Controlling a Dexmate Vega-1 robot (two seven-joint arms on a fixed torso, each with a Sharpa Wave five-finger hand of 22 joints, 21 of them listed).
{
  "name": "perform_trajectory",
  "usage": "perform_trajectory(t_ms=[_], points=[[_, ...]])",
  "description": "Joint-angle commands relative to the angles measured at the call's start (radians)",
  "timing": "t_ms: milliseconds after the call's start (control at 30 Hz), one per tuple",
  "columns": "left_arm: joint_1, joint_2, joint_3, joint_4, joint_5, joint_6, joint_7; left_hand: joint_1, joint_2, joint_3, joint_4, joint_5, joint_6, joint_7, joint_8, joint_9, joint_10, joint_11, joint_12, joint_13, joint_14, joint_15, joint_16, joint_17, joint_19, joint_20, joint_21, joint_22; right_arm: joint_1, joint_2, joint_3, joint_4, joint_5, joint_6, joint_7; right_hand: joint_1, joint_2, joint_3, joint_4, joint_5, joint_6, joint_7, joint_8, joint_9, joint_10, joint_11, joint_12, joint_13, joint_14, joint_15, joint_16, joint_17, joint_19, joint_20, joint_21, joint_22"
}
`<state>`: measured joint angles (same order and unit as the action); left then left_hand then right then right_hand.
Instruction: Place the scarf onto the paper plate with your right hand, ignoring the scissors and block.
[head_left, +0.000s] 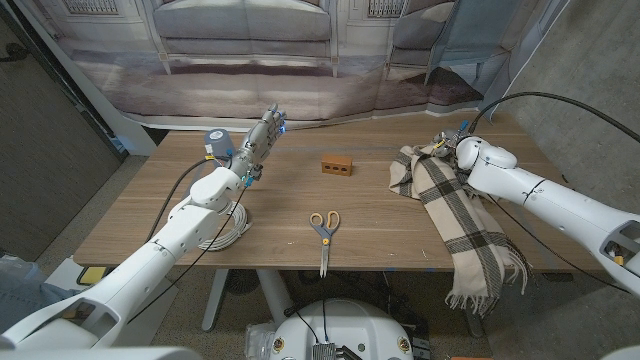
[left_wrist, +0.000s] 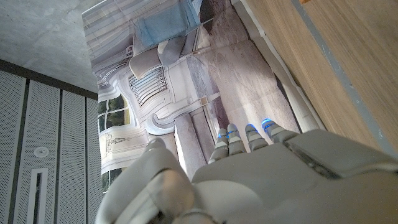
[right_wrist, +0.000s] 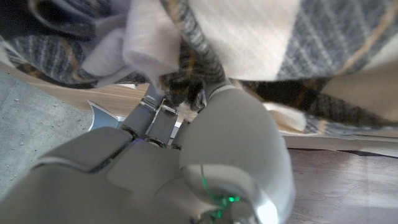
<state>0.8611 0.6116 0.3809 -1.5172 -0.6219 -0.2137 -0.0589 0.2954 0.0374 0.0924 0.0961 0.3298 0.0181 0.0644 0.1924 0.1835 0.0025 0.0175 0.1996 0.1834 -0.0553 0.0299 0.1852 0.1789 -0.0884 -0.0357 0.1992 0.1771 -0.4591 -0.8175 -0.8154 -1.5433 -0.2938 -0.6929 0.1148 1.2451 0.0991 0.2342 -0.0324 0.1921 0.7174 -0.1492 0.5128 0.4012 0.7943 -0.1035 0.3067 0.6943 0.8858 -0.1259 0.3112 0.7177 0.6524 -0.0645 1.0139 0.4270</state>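
Pinching the scarf (head_left: 455, 215) at its far end, right hand (head_left: 447, 146); cloth trails back over the desk (head_left: 370, 225) edge; left hand (head_left: 262, 135) idle, fingers straight together.

Scarf (head_left: 462, 214) is cream and dark grey plaid with thin tan lines, block (head_left: 338, 165) is brick-orange, scissors (head_left: 323, 225) have yellow handles, and the table (head_left: 300, 215) is light brown woodgrain.
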Motion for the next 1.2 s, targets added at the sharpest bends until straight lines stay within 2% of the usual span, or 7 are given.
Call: perform_trajectory(t_ms=[33,167,300,633,733,1100,1200], points=[[0.006,0.002,-0.003,0.002,-0.004,-0.009,-0.007,0.012,0.0,-0.005,0.005,0.0,0.005,0.001,0.004,0.002,-0.002,0.0,0.001,0.004,-0.008,0.002,0.001,0.004,-0.006,-0.017,-0.001,0.003,-0.009,-0.017,0.015,-0.032,0.008,-0.007,0.009,-0.053,-0.029,-0.003,0.02,-0.006,-0.029,0.0,-0.026,-0.013,-0.045,0.004,-0.036,-0.024,-0.053,-0.09,-0.045,-0.037,-0.007,-0.148,-0.046,-0.053],[0.007,0.002,-0.003,0.002,-0.003,-0.011,-0.007,0.012,0.0,-0.006,0.005,0.0,0.005,0.001,0.004,0.002,-0.002,-0.002,0.001,0.004,-0.009,0.003,0.001,0.004,-0.008,-0.014,-0.002,0.003,-0.008,-0.021,0.011,-0.038,0.002,-0.009,0.012,-0.095,-0.047,-0.009,0.035,-0.008,-0.06,-0.002,-0.055,-0.026,-0.07,0.009,-0.054,-0.041,-0.092,-0.08,-0.079,-0.065,-0.015,-0.135,-0.078,-0.097],[0.006,0.003,-0.003,0.001,-0.003,-0.009,-0.009,0.013,0.0,-0.007,0.005,0.0,0.004,0.0,0.004,0.002,-0.002,-0.002,0.001,0.004,-0.008,0.002,0.001,0.004,-0.008,-0.013,-0.002,0.003,-0.006,-0.024,0.007,-0.044,-0.005,-0.018,0.017,-0.137,-0.072,-0.012,0.044,-0.011,-0.085,-0.005,-0.084,-0.036,-0.107,0.012,-0.071,-0.057,-0.173,-0.05,-0.125,-0.106,-0.025,-0.087,-0.119,-0.169],[0.001,0.002,-0.001,0.01,-0.004,-0.009,-0.014,0.014,0.002,-0.009,0.005,0.0,0.005,0.0,0.004,0.002,-0.001,-0.002,0.002,0.004,-0.007,0.003,0.002,0.004,-0.008,-0.012,-0.001,0.003,0.008,-0.024,-0.013,-0.051,-0.026,-0.053,0.044,-0.19,-0.104,-0.009,0.033,-0.006,-0.162,-0.02,-0.164,-0.056,-0.22,0.011,-0.101,-0.112,-0.387,0.029,-0.144,-0.233,-0.195,0.099,-0.238,-0.254],[0.001,0.002,-0.001,0.013,-0.005,-0.01,-0.016,0.015,0.003,-0.008,0.005,0.0,0.006,-0.001,0.004,0.002,-0.001,-0.001,0.002,0.004,-0.007,0.004,0.002,0.004,-0.009,-0.01,-0.002,0.003,0.019,-0.021,-0.025,-0.049,-0.036,-0.065,0.06,-0.21,-0.114,-0.015,0.036,-0.002,-0.18,-0.022,-0.181,-0.061,-0.249,0.015,-0.106,-0.125,-0.421,0.047,-0.142,-0.26,-0.224,0.13,-0.262,-0.255],[0.003,0.004,-0.002,0.01,-0.004,-0.007,-0.014,0.022,0.01,-0.006,0.002,0.0,0.006,-0.001,0.005,0.002,-0.002,-0.002,0.002,0.004,-0.008,0.003,0.002,0.003,-0.011,-0.007,-0.002,0.003,0.033,-0.024,-0.037,-0.054,-0.048,-0.081,0.087,-0.359,-0.172,-0.083,0.081,0.037,-0.285,-0.013,-0.272,-0.088,-0.403,0.039,-0.115,-0.189,-0.627,0.132,-0.14,-0.368,-0.381,0.255,-0.397,-0.255],[0.002,0.002,-0.002,0.012,-0.004,-0.011,-0.015,0.024,0.012,-0.005,0.002,0.0,0.007,0.0,0.005,0.002,-0.003,-0.002,0.001,0.004,-0.008,0.004,0.001,0.003,-0.012,-0.007,-0.002,0.003,0.031,-0.031,-0.036,-0.062,-0.048,-0.082,0.092,-0.408,-0.195,-0.111,0.097,0.059,-0.32,-0.003,-0.295,-0.098,-0.448,0.071,-0.114,-0.208,-0.68,0.15,-0.138,-0.395,-0.431,0.279,-0.442,-0.254]])
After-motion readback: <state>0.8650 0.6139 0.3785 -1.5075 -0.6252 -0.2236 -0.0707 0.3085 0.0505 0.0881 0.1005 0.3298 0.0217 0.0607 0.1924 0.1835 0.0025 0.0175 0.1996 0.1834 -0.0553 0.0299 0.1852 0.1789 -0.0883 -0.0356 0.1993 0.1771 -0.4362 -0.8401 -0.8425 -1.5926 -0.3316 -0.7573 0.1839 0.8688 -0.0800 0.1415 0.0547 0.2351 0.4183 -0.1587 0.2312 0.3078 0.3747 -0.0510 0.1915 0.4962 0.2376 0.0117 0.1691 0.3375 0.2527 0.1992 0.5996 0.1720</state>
